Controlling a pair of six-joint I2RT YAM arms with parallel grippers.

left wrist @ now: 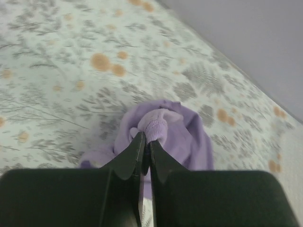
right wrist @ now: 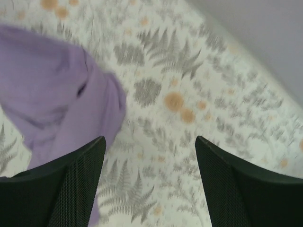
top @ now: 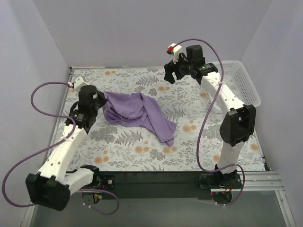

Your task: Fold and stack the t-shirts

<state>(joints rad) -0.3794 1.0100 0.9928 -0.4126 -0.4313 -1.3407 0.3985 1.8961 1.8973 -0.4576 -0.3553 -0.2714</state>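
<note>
Left end effector [left wrist: 146, 140] is clamped on the single crumpled purple t-shirt [top: 142, 113]; right end effector [right wrist: 149, 142] hangs spread apart.

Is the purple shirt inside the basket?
No, the shirt lies crumpled on the table, away from the basket.

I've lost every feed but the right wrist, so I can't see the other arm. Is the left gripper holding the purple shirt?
Observer: Yes. The left gripper has its fingers shut on a ribbed edge of the t-shirt.
Operator: Is the shirt spread flat?
Observer: No. In the top view it lies bunched, with one end trailing toward the near right.
Operator: Where is the basket?
Observer: The white mesh basket stands at the far right edge of the table, apart from the shirt.
</note>
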